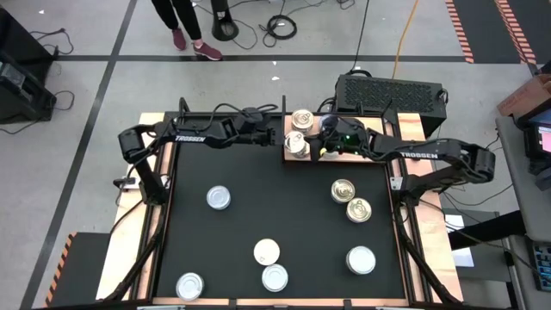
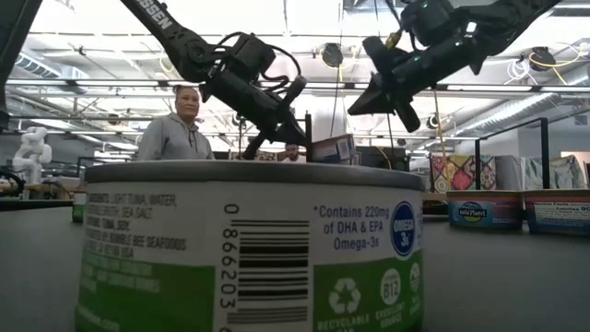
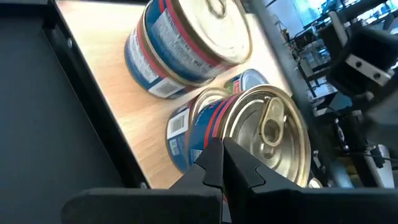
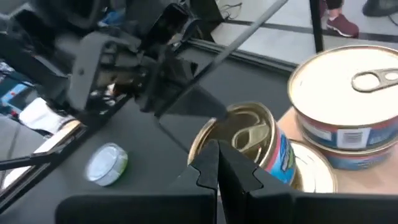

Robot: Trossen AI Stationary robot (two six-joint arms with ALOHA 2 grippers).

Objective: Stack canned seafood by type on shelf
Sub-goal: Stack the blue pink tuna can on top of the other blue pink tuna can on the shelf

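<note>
I have both the left gripper point(image 1: 274, 136) and right gripper point(image 1: 320, 142) fully closed and empty, above the shelf point(image 1: 303, 158). Several cans point(image 1: 219, 198) lie on the table, well apart from the shelf. I judge them rigid, heavy, slippery; grip the side wall.

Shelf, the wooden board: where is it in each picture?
High view: the shelf sits at the middle of the table's far edge, under cans.
Low view: not in it; a big can fills the front.
Left wrist view: pale wood beneath the cans.
Right wrist view: pale wood at the cans' base.
Shared landmark: the gold-topped can with a ring pull.
</note>
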